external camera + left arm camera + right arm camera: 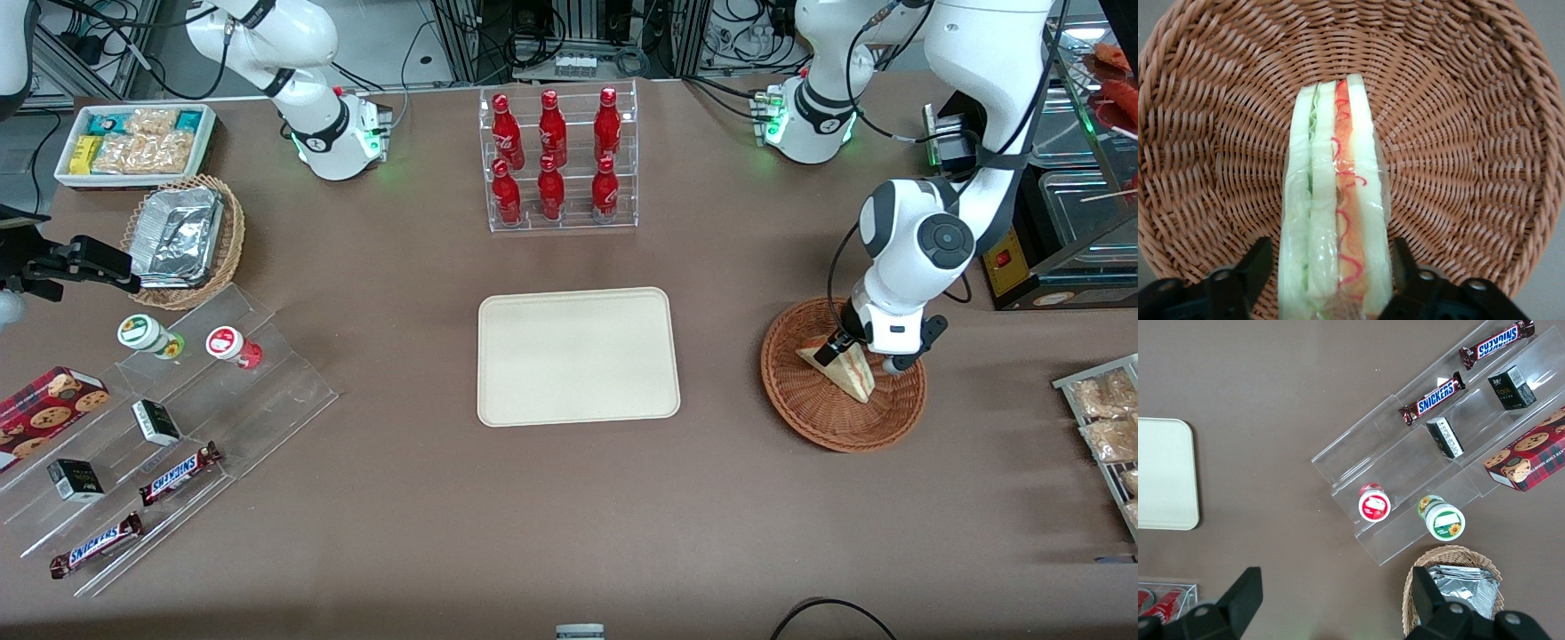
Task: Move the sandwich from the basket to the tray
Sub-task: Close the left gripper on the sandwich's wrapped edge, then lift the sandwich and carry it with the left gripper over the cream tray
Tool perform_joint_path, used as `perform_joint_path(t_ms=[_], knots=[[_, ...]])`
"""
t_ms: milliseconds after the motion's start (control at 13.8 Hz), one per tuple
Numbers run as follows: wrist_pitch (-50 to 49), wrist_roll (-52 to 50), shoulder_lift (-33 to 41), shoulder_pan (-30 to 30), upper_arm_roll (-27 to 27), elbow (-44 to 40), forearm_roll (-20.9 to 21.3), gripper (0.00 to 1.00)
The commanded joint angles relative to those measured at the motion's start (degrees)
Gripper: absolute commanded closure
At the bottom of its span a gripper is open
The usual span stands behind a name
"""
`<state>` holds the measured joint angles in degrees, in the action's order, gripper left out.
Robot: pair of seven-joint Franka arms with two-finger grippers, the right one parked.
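Starting at the parked arm's end of the table, you have a white bin of snack packets (pixel 133 142), and nearer the front camera a pale wicker basket lined with crumpled foil (pixel 182 240). Nearer again is a clear stepped display stand (pixel 276 391) carrying small cups, boxes and chocolate bars. At mid-table a clear rack of red bottles (pixel 560 160) stands farther from the camera than the tray (pixel 578 356). The tray is flat, cream-beige and rectangular, with rounded corners and a low rim, and it is bare, ready to receive the food. Toward the working arm's end sits the basket (pixel 827 418), round, shallow and reddish-brown, its weave spiralling out from the centre. The sandwich (pixel 849 372) is in it, a wrapped triangular wedge standing on one side so its cut face points up. From the wrist camera you see pale bread bands with green and orange-red filling under glossy film. The left arm's gripper (pixel 858 356) is lowered into the basket with its two black fingers (pixel 1258 267) parted, one on each flat bread face. At least one finger shows a slim gap, so nothing looks clamped. The straddle probably suits the soft bread: closing on the broad faces should hold the layers together.
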<state>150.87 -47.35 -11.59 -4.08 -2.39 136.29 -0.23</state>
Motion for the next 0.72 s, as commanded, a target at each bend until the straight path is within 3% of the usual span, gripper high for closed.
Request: perform_joint_path(t_ms=[0,217,362,651], knots=[[0.9,-1.0,1.3,-0.1,0.3,0.8,1.2,1.0],[-2.6,-0.8,3.4,-0.2,0.4,0.3,1.3,1.0],[-7.2,-1.2,5.6,-0.3,0.1,-1.0,4.3,1.0],[-25.8,-0.4,4.3,-5.0,-1.4,-13.6,9.0,1.0]])
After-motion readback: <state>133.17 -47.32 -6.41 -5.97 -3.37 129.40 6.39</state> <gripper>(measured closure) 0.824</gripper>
